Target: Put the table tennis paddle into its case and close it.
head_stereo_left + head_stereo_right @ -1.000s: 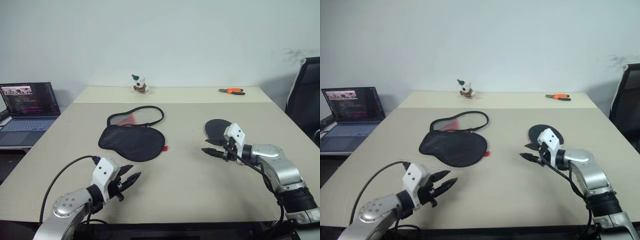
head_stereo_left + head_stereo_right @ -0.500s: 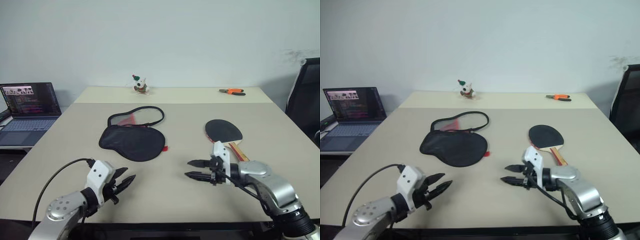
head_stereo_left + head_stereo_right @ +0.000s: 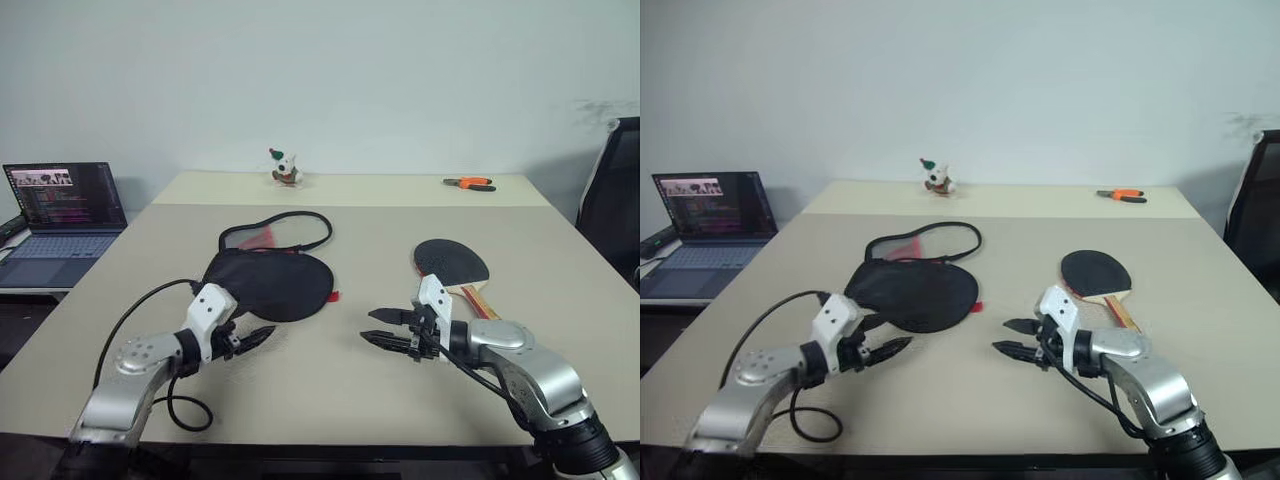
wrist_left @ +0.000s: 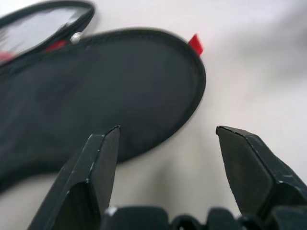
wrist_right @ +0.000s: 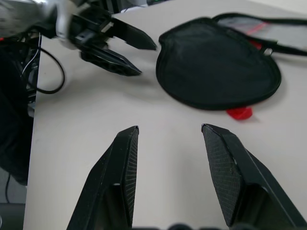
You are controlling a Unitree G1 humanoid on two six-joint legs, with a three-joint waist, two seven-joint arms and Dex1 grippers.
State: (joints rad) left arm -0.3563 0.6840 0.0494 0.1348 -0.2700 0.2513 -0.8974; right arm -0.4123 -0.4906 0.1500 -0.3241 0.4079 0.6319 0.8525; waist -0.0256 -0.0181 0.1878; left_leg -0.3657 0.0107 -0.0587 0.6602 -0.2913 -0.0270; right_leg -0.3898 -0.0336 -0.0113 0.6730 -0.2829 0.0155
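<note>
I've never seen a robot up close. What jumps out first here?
Two metal arms reach over a beige table, each ending in an open, empty black claw: left claw, right claw. Between them lies an unzipped black case; a table tennis paddle lies beyond the right claw.

Both arms reach forward low over the table, the left gripper (image 3: 262,335) and the right gripper (image 3: 375,327) pointing toward each other, fingers spread and empty
</note>
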